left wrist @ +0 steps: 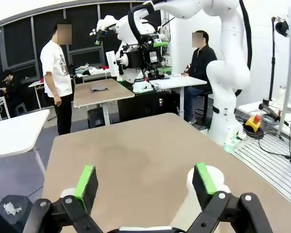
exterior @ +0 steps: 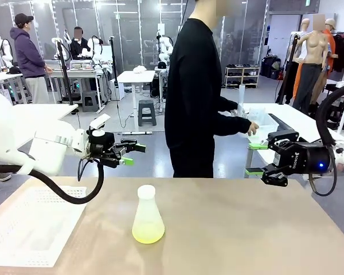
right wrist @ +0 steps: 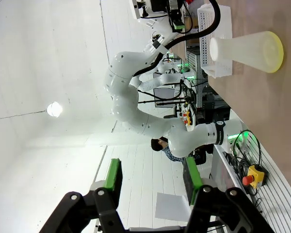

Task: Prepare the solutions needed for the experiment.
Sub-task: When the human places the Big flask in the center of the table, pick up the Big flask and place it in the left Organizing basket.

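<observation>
A frosted conical flask [exterior: 147, 213] with a white top stands upright on the tan table [exterior: 246, 229], near its middle. A shallow pale yellow-green solution [exterior: 148, 234] glows at its bottom. My left gripper [exterior: 132, 154] hovers open above the table, up and left of the flask, with nothing between its green pads. My right gripper [exterior: 255, 158] hangs open and bare off the table's far right. In the right wrist view the flask [right wrist: 245, 51] appears sideways, with the solution [right wrist: 277, 51] at its base, far beyond my open right gripper [right wrist: 152, 177]. The left wrist view has my left gripper [left wrist: 144, 180] open, with the flask partly behind its right finger.
A white perforated tray [exterior: 28, 226] lies at the table's left front. A person in black [exterior: 192, 91] stands at the far edge, turned right, with a hand [exterior: 253, 129] at a clear container [exterior: 265, 121] on a side table.
</observation>
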Motion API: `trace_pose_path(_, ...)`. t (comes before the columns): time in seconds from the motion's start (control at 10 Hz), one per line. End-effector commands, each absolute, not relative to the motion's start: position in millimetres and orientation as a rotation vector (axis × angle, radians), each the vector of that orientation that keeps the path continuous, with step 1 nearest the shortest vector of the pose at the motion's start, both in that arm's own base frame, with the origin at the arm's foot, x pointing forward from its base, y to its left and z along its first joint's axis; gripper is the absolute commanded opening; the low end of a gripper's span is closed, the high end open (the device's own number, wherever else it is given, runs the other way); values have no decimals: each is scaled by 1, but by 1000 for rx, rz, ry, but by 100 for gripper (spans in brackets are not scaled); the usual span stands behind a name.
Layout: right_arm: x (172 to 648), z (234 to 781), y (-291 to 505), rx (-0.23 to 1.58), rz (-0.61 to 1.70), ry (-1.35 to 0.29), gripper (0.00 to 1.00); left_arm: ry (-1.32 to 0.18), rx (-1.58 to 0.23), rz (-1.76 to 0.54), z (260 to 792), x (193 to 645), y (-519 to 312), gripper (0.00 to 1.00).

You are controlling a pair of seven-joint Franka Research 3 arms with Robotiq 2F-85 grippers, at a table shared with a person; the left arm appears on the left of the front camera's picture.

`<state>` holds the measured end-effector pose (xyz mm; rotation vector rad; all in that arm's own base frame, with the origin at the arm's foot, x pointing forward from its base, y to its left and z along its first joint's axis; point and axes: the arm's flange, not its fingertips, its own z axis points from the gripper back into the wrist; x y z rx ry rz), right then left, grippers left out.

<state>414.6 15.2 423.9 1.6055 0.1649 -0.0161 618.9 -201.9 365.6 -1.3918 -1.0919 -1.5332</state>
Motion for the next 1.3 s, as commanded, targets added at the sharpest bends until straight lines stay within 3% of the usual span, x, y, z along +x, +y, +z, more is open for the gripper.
trace_pose_path(0.0,414,425,16,1614,-11,165,65,-1094,-1401,-1495,373,612,-205,100)
trace_pose_path(0.7,414,425,16,1614,-11,165,65,-810,-1534,-1820,308,660,-208,100)
trace_pose_path(1.2,414,425,16,1614,-11,165,65,-726,-1738,-1760,292,636,-221,100)
